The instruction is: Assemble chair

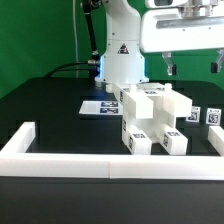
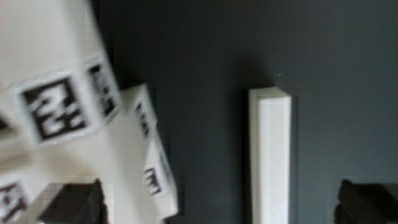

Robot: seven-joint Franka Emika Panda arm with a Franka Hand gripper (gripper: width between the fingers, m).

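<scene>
The chair parts (image 1: 150, 118) are matte-white blocks with black-and-white tags, clustered in the middle of the table, some stacked. My gripper (image 1: 191, 66) hangs high above the table, over the exterior view's right side of the cluster, open and empty. In the wrist view the gripper (image 2: 217, 200) shows two dark fingertips (image 2: 71, 202) set far apart with nothing between them. Far below, a tagged white chair block (image 2: 80, 100) lies on one side. A long narrow white bar (image 2: 269, 150) lies beside it on the black table; I cannot tell which piece it is.
The long low white border wall (image 1: 100, 165) runs along the table's front, with side arms at both ends. The marker board (image 1: 100, 106) lies flat in front of the white robot base (image 1: 120, 60). Two small tagged pieces (image 1: 200, 116) sit at the exterior view's right.
</scene>
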